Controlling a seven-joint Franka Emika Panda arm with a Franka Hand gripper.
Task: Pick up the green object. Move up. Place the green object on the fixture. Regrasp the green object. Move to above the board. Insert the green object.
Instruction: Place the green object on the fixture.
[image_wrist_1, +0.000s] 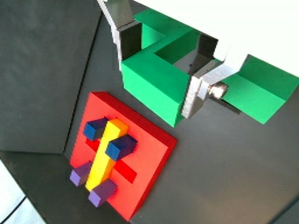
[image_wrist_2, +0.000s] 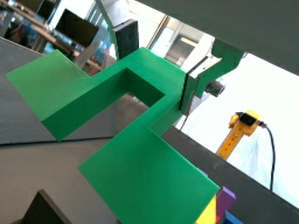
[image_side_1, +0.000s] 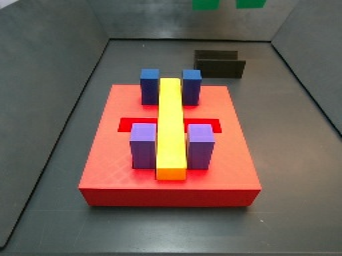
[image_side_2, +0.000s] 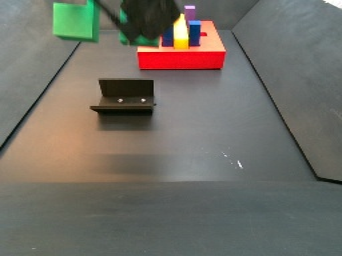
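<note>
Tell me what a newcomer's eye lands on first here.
The green object, clamped in the gripper and held high in the air. Below it, the red board lies on the dark floor, with a yellow bar between blue and purple blocks. The black fixture stands empty.

even bright light, soft shadows; close wrist views sharp (side views slightly softer).

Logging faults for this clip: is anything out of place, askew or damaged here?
Nothing stands out. The gripper holds the green object in the air, clear of the floor. The fixture stands empty and upright. On the board, the yellow bar lies straight between the blue and purple blocks.
</note>
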